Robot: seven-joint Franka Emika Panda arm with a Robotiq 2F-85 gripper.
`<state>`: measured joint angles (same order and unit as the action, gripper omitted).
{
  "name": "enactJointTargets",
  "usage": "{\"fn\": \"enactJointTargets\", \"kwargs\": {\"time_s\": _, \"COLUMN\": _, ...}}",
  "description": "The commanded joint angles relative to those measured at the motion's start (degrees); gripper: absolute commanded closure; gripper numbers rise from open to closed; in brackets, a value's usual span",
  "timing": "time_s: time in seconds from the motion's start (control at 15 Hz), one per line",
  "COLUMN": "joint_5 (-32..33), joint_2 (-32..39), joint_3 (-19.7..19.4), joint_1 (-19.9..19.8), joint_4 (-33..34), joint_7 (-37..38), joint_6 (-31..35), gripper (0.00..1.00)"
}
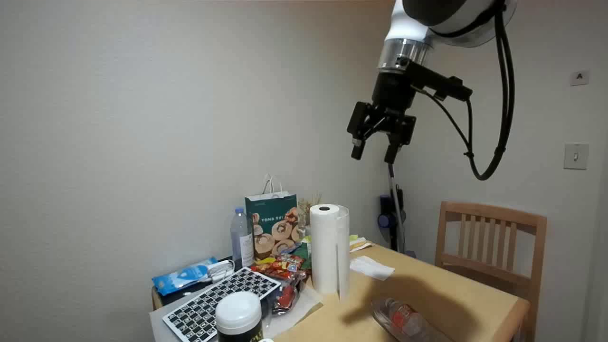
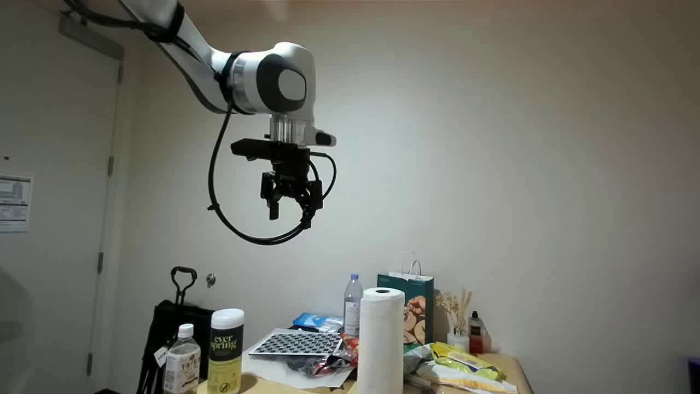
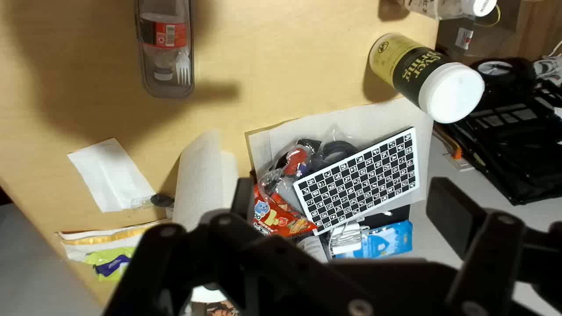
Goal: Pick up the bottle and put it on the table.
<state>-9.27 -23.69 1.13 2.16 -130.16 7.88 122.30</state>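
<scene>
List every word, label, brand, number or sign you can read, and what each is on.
"ever spring": canister
"A": wall sign
"TONG", second word uncertain: paper bag
Too small or blurred: door notice, red snack packet, blue packet, and the labels on the lying bottle, blue-capped bottle and upright white-capped bottle.

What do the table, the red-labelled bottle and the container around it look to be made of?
Table: wood or wood-look laminate, smooth, from its even tan top.
Bottle: probably plastic, glossy; walls see-through with pale glints.
Container: likely plastic, shiny, its edges translucent; glass not excluded.
</scene>
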Motion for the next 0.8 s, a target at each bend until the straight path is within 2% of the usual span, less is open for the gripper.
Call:
{"fn": "enactJointTargets", "kwargs": {"time_s": 0.0, "joint_5": -0.1, "joint_2": 0.0, "joint_3": 0.3, "joint_1": -0.3, "joint_4": 0.1, "joint_7": -0.1, "joint_6": -0.1, "gripper": 0.0}}
{"fn": "enactJointTargets", "kwargs": {"time_s": 0.33, "joint_5": -2.2, "joint_2": -0.7, "joint_3": -1.2, "joint_1": 0.6, "joint_4": -2.8, "joint_7": -4.3, "joint_6": 2.3, "gripper": 0.0}}
{"fn": "enactJointTargets", "kwargs": {"time_s": 0.73, "joint_5": -3.2, "joint_2": -3.7, "joint_3": -6.3, "joint_1": -0.9, "joint_4": -14.3, "joint_7": -11.7, "joint_6": 1.3, "gripper": 0.0}}
